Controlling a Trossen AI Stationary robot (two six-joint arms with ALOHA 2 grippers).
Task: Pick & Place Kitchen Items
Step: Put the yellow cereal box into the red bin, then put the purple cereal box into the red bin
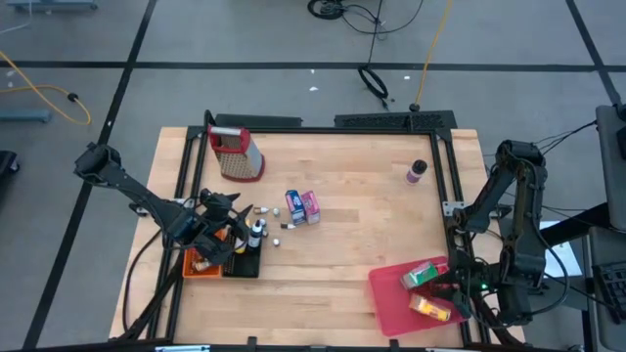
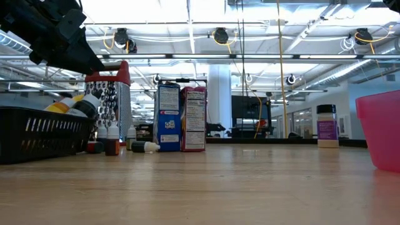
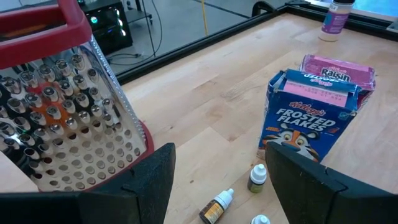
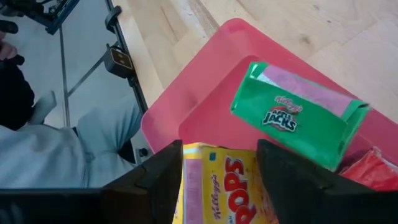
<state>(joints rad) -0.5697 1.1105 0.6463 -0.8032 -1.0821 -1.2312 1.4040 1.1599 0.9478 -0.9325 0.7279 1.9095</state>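
on green carton [image 4: 297, 122]: "kellogg's apple jacks"; blue carton [image 3: 309, 121]: "frosted flakes"

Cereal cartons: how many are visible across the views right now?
4. The blue Frosted Flakes carton and pink Raisin Bran carton stand mid-table; the green Apple Jacks carton and yellow Pops carton lie in the pink bin. Others may be hidden.
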